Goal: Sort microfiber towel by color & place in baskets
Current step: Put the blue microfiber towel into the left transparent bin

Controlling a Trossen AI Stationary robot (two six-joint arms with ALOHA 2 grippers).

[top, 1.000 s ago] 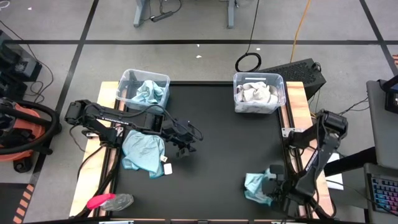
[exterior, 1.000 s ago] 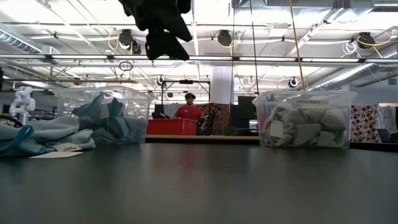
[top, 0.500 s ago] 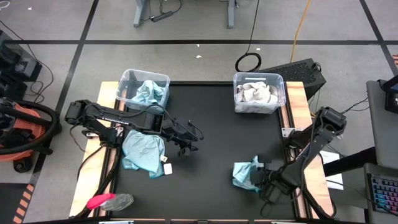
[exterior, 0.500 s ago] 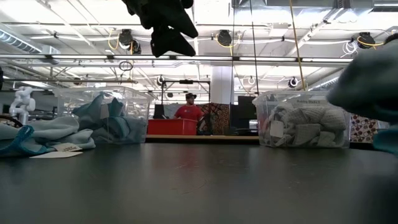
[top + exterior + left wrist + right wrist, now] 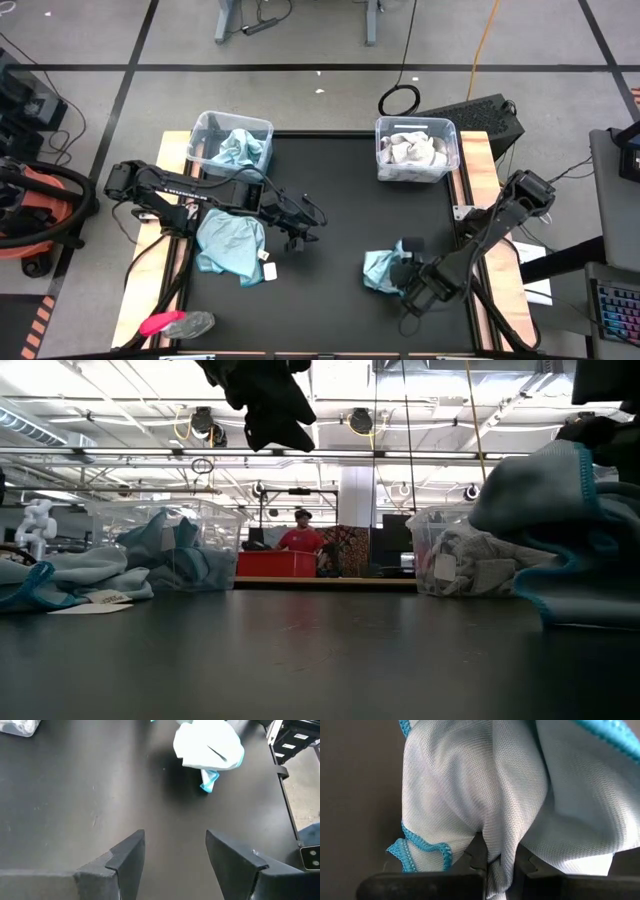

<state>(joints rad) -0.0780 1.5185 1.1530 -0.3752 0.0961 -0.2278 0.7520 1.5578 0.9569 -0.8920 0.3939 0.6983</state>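
My right gripper (image 5: 400,274) is shut on a light teal-blue microfiber towel (image 5: 380,268), over the table's right half, toward the near edge. The low view shows this towel (image 5: 560,520) bunched at the right. Another teal towel (image 5: 232,246) lies flat on the table's left edge. My left gripper (image 5: 302,235) hangs open above the table's middle left, with nothing between its fingers (image 5: 125,865). The left basket (image 5: 205,135) holds a teal towel (image 5: 240,148). The right basket (image 5: 447,135) holds pale grey-white towels (image 5: 412,152). My right gripper pinches a bunched fold of the teal towel (image 5: 495,837) between its two fingers, several layers gathered together. The fingers come from above, slanting down. The towel hangs bunched below and beside them, and I cannot tell whether its lower hem (image 5: 545,615) touches the table.
A small pink-and-grey object (image 5: 175,323) lies at the near left corner. The dark tabletop (image 5: 340,200) between the two baskets and between the arms is bare. A person in red (image 5: 303,538) stands far behind the table.
My right gripper, still shut, has carried the teal towel from the near right corner toward the table's left and far side. The towel has come into the low view from the right. My left gripper has barely moved.
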